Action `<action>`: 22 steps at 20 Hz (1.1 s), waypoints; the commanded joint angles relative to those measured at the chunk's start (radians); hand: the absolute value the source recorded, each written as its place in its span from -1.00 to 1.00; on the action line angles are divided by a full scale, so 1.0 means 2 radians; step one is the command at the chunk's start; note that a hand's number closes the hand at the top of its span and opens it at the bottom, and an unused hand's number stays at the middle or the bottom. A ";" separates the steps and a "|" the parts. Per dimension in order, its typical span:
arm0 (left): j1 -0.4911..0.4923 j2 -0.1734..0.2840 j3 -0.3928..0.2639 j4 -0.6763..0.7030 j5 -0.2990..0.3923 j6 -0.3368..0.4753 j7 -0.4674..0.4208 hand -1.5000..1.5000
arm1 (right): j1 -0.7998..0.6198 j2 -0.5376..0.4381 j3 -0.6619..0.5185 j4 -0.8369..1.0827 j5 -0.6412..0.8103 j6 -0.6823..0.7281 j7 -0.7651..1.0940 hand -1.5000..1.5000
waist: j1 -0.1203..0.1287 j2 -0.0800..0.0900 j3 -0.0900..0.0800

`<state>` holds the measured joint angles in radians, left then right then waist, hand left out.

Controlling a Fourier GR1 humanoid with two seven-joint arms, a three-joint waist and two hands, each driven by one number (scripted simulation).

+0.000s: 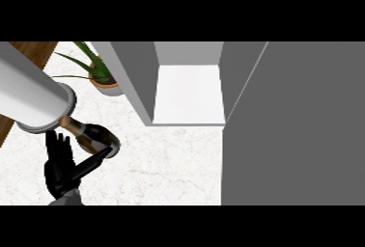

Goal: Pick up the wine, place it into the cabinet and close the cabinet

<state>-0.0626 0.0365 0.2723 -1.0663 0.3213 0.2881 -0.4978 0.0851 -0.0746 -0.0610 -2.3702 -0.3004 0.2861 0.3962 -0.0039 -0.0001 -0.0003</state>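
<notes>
The left hand comes in from the lower edge at the view's left, its fingers straight and spread, pointing up, with the thumb angled out toward the wine bottle. That bottle lies just beyond the hand on the pale marble counter, touching or very nearly touching the thumb's tip; whether there is contact cannot be told. Its long axis runs on a diagonal, neck toward the upper left under a large grey cylinder, dark body toward the lower right. Farther from the bottle, up and to its right, the cabinet stands open, its white floor showing. A potted plant sits beyond the bottle, left of the cabinet. No right hand shows, so the left is judged the one to grasp.
</notes>
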 commanded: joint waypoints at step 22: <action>-0.117 0.024 0.053 0.311 0.076 -0.143 -0.199 -1.00 | -0.021 -0.009 -0.027 -0.002 -0.015 -0.006 0.017 -1.00 | -0.001 0.001 0.000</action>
<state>-0.2714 0.0791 0.3731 -0.5304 0.4633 0.0369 -0.8381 0.0719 -0.0621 -0.0519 -2.3771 -0.2615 0.2729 0.4087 -0.0056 0.0006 -0.0004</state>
